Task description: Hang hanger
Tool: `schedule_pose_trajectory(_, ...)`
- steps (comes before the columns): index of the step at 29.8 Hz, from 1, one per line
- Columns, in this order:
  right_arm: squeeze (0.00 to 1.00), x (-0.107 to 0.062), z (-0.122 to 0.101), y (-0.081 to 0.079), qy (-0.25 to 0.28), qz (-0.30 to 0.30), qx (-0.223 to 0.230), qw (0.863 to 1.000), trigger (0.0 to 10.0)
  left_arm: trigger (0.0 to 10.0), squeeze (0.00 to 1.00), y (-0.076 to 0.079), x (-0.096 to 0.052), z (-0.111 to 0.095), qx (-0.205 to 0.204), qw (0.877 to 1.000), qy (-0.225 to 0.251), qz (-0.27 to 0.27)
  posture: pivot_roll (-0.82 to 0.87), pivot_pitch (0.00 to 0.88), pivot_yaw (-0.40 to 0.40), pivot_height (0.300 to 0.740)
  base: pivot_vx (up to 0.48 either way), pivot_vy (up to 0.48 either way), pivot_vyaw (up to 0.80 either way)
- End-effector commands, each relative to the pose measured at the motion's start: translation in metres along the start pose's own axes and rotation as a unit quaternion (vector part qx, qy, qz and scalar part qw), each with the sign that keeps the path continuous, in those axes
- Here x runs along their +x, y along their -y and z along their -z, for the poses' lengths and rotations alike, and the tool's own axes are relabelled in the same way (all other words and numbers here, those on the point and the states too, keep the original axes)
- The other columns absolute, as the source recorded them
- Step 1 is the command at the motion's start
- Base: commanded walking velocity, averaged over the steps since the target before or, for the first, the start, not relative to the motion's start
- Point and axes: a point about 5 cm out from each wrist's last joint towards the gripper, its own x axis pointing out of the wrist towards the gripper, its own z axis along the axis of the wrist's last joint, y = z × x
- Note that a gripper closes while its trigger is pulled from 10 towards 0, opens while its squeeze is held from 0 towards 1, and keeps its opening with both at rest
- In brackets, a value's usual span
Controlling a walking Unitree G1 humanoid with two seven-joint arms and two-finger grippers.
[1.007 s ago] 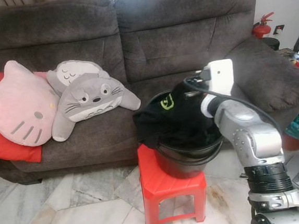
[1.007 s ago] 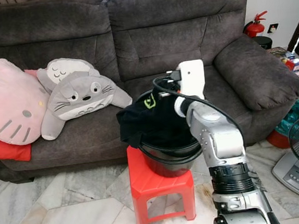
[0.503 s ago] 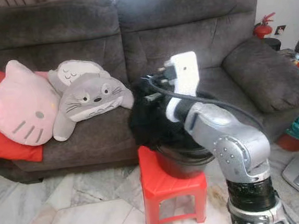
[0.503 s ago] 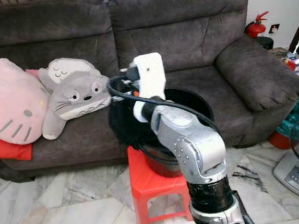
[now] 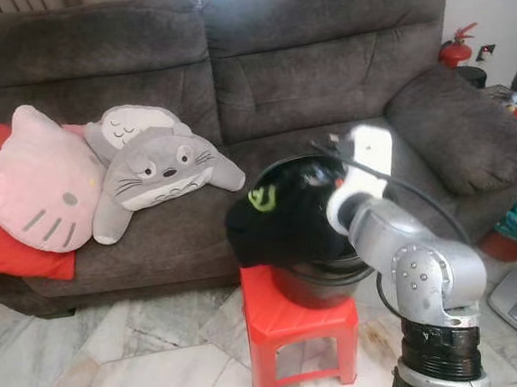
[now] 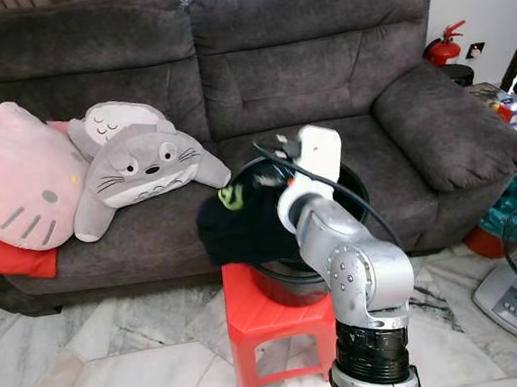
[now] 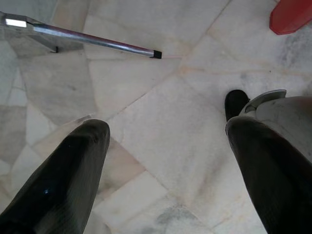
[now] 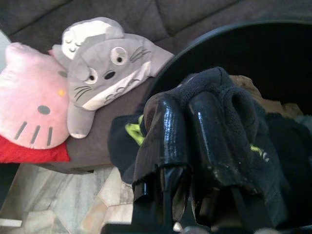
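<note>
Right gripper (image 8: 187, 141): its two long black fingers are pinched nearly together on a fold of the black garment with a lime-green logo (image 5: 274, 219), which bunches around the fingertips.
Garment: draped over the rim of the round black plastic bucket (image 6: 353, 185), its loose end hanging outside on the side nearer the toys; the rest lies under and beyond the fingers, inside the bucket.
Bucket: directly below the right gripper, standing on a small red plastic stool (image 5: 297, 321) on the pale marble floor (image 5: 136, 349).
Hanger: cannot be made out in any view.
Beyond the gripper: a dark grey fabric sofa (image 5: 319, 52) with a grey plush Totoro cushion (image 8: 105, 66) and a pink cat-face cushion (image 8: 29, 105), both off to the gripper's left.
Left gripper (image 7: 165, 141): hangs low over the floor, fingers spread wide with nothing between them; a thin metal bar (image 7: 92, 39) lies on the tiles ahead of it.
</note>
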Motion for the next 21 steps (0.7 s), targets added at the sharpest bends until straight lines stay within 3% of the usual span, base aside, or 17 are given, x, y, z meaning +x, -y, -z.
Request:
schedule_pose_trajectory(1,0.0,0.005,0.012,-0.005,-0.023,-0.011,0.022,0.999,10.0,10.0,0.0,-0.003,-0.001,0.003,0.009,1.0,-0.002,-0.005,-0.19,0.0,0.072,0.74,0.0,0.0,0.0)
schedule_pose_trajectory(14,0.0,0.011,0.022,-0.004,-0.034,-0.013,0.002,0.999,10.0,10.0,0.0,-0.003,-0.001,0.003,0.012,1.0,-0.002,-0.006,-0.19,0.0,0.074,0.74,0.0,0.0,0.0)
schedule_pose_trajectory(15,0.0,0.024,0.023,0.011,-0.028,0.012,-0.013,0.999,10.0,10.0,0.0,-0.003,-0.001,0.003,0.013,1.0,-0.002,-0.006,-0.18,0.0,0.075,0.74,0.0,0.0,0.0)
schedule_pose_trajectory(21,0.0,0.043,0.022,0.039,-0.022,0.051,-0.033,0.998,10.0,10.0,0.0,-0.003,-0.001,0.003,0.014,1.0,-0.002,-0.006,-0.18,0.0,0.076,0.74,0.0,0.0,0.0)
